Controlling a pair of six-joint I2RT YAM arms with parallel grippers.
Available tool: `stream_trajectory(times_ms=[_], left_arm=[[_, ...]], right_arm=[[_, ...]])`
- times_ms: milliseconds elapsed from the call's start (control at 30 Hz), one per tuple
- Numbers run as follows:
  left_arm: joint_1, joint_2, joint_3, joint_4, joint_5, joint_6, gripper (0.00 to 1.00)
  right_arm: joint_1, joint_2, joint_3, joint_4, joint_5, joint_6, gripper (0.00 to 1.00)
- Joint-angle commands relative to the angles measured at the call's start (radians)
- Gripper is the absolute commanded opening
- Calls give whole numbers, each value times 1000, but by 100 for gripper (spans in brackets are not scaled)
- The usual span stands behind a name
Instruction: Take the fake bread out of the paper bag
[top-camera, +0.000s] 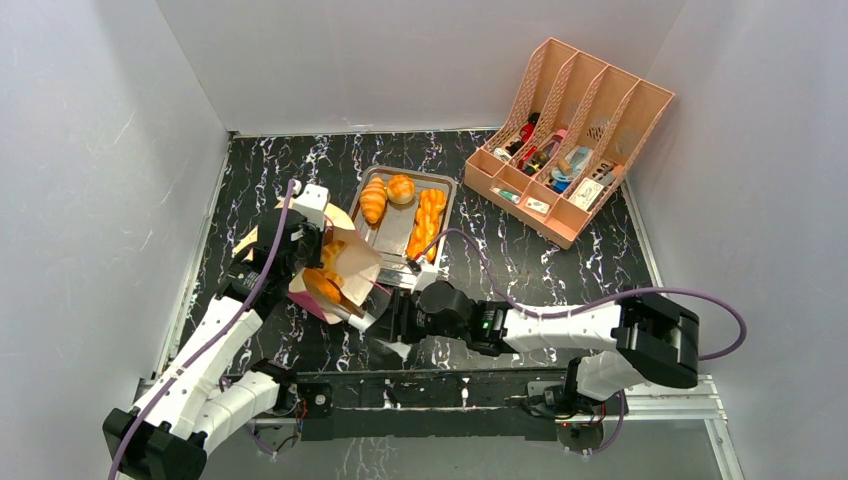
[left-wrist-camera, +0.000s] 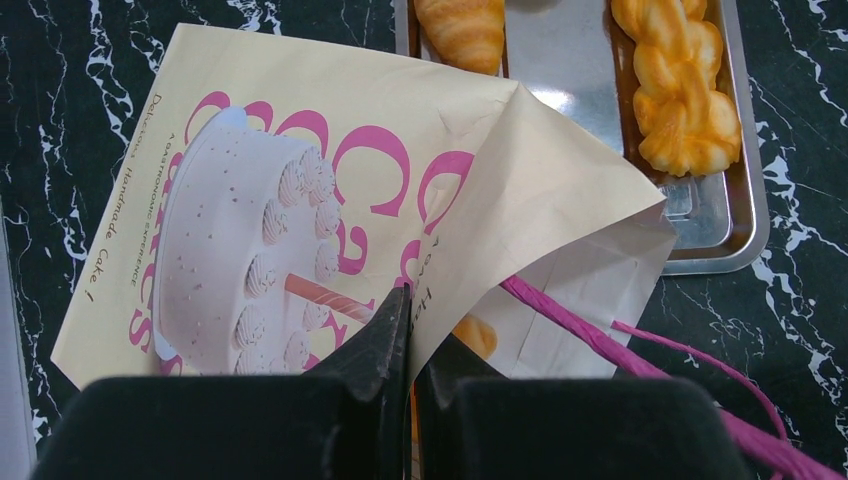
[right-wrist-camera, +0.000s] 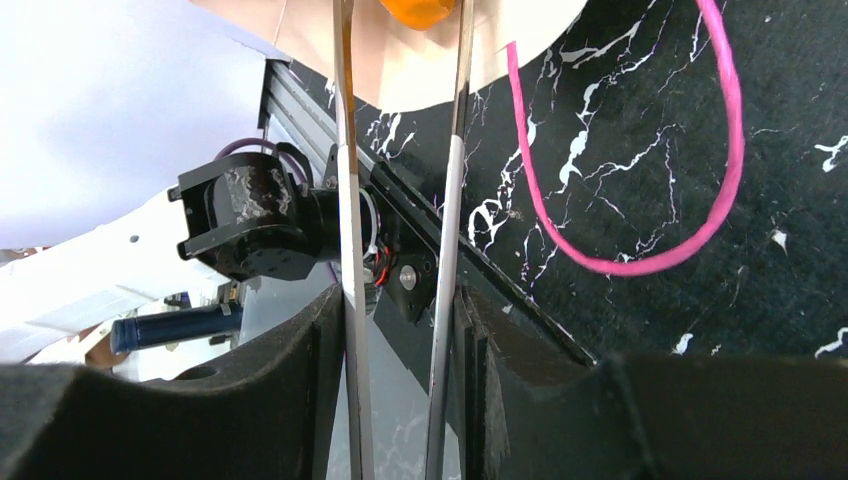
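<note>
The paper bag (top-camera: 350, 262) lies tilted on its side at the left, with its mouth toward the arms. My left gripper (left-wrist-camera: 412, 320) is shut on the bag's upper edge (left-wrist-camera: 520, 180) and holds the mouth up. Orange fake bread (top-camera: 325, 285) shows inside. My right gripper (right-wrist-camera: 400, 340) is shut on a pair of metal tongs (right-wrist-camera: 347, 200). The tong tips reach into the bag's mouth, one on each side of an orange piece of bread (right-wrist-camera: 420, 10). A croissant (top-camera: 373, 200), a round roll (top-camera: 401, 188) and a braided loaf (top-camera: 428, 225) lie on the metal tray (top-camera: 392, 238).
A peach file rack (top-camera: 565, 140) with small items stands at the back right. The bag's pink cord handle (right-wrist-camera: 700, 230) loops over the black marbled tabletop beside the tongs. The tray sits to the right of the bag.
</note>
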Motion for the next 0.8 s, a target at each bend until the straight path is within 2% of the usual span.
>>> stream_trajectory(times_ms=[0,433,767], left_arm=[[2,-24,2,4,-56,-20,0],[1,-16,-2,-3,-117,-29,0],[1,-25,-2,-4,-75,-35,0]], right_arm=[[9,-84,-12,69,18,-11,0],[12,-192,-51,24,43,-34,0],[12,-100,-51,42,69,-45,0]])
